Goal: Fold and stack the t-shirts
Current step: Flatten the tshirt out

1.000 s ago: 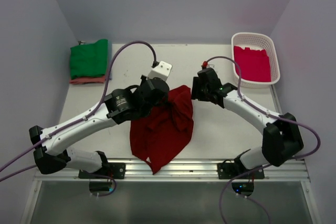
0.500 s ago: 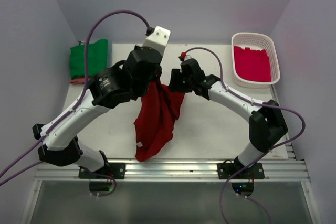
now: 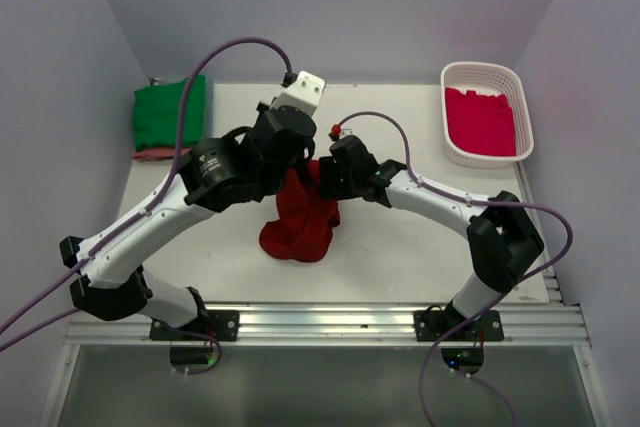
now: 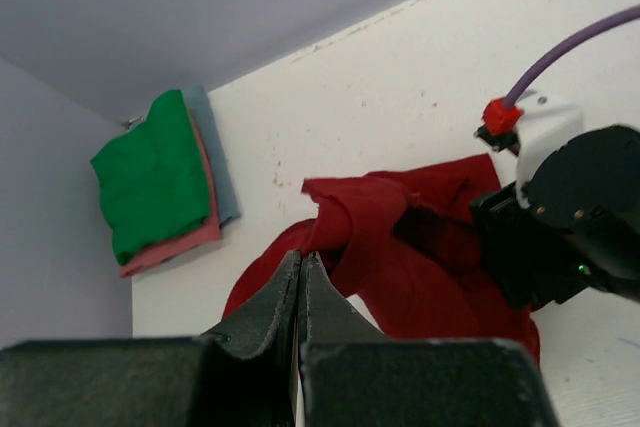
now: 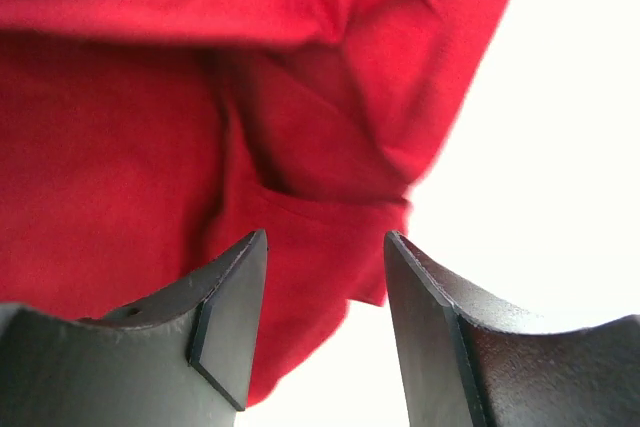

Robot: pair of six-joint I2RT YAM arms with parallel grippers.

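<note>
Top view: the dark red t-shirt [image 3: 300, 222] is hanging from the raised left gripper between both arms, with the right gripper [image 3: 322, 177] crowding its upper edge (the crimson-pink t-shirt [image 3: 480, 119] is lying in the white basket [image 3: 523, 117] far right, the green t-shirt [image 3: 165, 112] folded far left). Left wrist: the fingers [image 4: 280, 292] are pressing tight together, pinching a raised fold of the red cloth. Right wrist: the fingers [image 5: 228, 317] are standing spread and gripping nothing, red cloth lying just beyond them.
</note>
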